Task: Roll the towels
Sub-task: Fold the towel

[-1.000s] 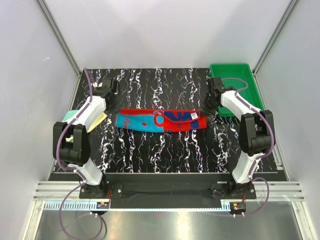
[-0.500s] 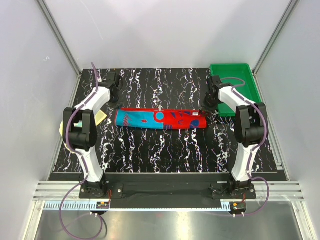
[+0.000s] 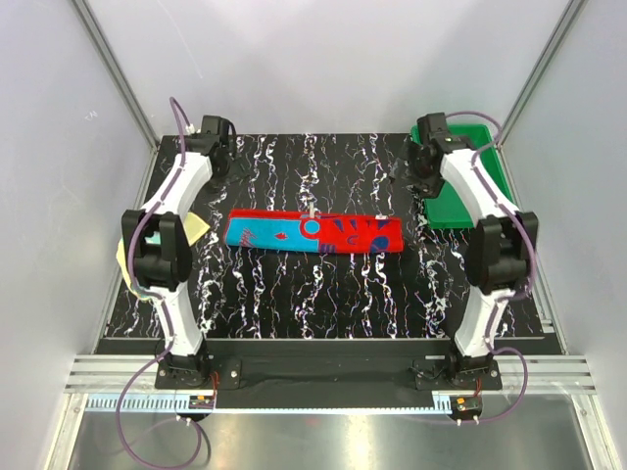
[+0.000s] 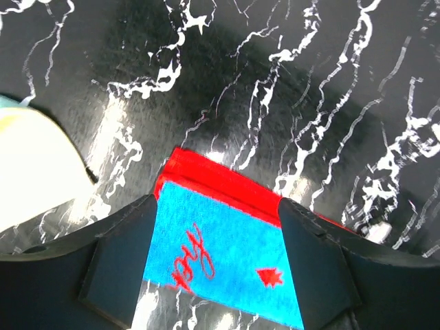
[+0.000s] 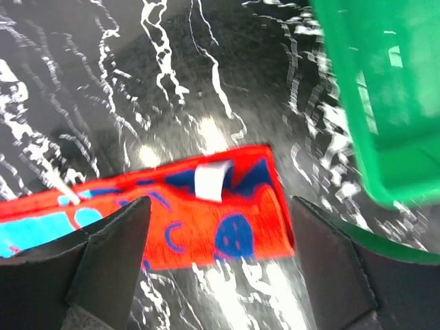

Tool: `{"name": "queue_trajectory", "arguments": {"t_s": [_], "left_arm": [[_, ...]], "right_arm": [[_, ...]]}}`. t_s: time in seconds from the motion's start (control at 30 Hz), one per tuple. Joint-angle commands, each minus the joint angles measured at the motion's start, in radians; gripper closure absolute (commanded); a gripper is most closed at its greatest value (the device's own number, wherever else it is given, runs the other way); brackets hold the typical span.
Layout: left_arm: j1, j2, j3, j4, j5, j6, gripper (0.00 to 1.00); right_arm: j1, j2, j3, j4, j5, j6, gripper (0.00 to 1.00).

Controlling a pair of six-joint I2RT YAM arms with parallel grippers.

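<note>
The red towel with blue patches (image 3: 313, 233) lies as a long folded strip across the middle of the table. Its blue left end (image 4: 227, 254) shows between my left fingers (image 4: 117, 268), and its red right end with a white label (image 5: 206, 213) shows below my right fingers (image 5: 330, 268). My left gripper (image 3: 219, 160) hangs open behind the strip's left end and holds nothing. Above and behind the right end, my right gripper (image 3: 412, 174) is open too and grips nothing. The pale yellow towel (image 3: 197, 227) peeks out beside the left arm, mostly hidden.
A green plastic tray (image 3: 476, 147) stands at the back right corner, close to the right arm; its wall (image 5: 385, 103) fills the right wrist view's upper right. The black marbled tabletop (image 3: 313, 294) ends at white walls on the left, right and back.
Both grippers have opened and let go of the red towel's ends, then drawn up and back. The towel has settled as a flat folded strip, shifted slightly.
</note>
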Motion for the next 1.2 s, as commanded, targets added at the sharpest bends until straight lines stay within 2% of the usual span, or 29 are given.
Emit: {"name": "queue_trajectory", "arguments": {"t_s": [0.0, 0.13, 0.2, 0.23, 0.33, 0.47, 0.5, 0.63, 0.73, 0.93, 1.03, 1.17], "left_arm": [[-0.010, -0.156, -0.056, -0.007, 0.004, 0.016, 0.23], [-0.124, -0.295, -0.212, 0.089, 0.003, 0.032, 0.25], [-0.215, -0.329, -0.255, 0.105, -0.006, 0.033, 0.27], [-0.249, -0.335, -0.287, 0.128, -0.003, 0.030, 0.27], [-0.390, -0.333, -0.324, 0.180, 0.008, 0.006, 0.30], [-0.564, -0.268, -0.259, 0.202, -0.048, 0.033, 0.31], [-0.616, -0.226, -0.218, 0.189, -0.061, 0.042, 0.31], [-0.716, -0.163, -0.176, 0.211, -0.067, 0.062, 0.32], [-0.773, -0.137, -0.164, 0.244, -0.082, 0.079, 0.33], [-0.803, -0.119, -0.174, 0.258, -0.098, 0.068, 0.33], [-0.803, -0.137, -0.202, 0.258, -0.105, 0.064, 0.34], [-0.803, -0.172, -0.271, 0.269, -0.124, 0.067, 0.34]], "right_arm": [[-0.004, -0.185, -0.061, -0.028, 0.068, -0.035, 0.09], [-0.004, -0.401, -0.399, 0.144, -0.024, -0.018, 0.09], [-0.004, -0.471, -0.501, 0.194, -0.114, 0.003, 0.13], [-0.004, -0.488, -0.591, 0.248, -0.137, 0.006, 0.14], [-0.004, -0.515, -0.698, 0.302, -0.196, 0.019, 0.19], [-0.006, -0.486, -0.721, 0.317, -0.208, -0.004, 0.26], [-0.006, -0.467, -0.719, 0.336, -0.231, -0.007, 0.38], [-0.006, -0.429, -0.681, 0.348, -0.252, -0.009, 0.59], [-0.006, -0.403, -0.641, 0.368, -0.252, -0.009, 0.70], [-0.006, -0.210, -0.499, 0.385, -0.282, -0.010, 0.79], [-0.018, -0.111, -0.436, 0.359, -0.202, -0.013, 0.80], [-0.064, -0.029, -0.403, 0.354, -0.193, 0.008, 0.81]]}}
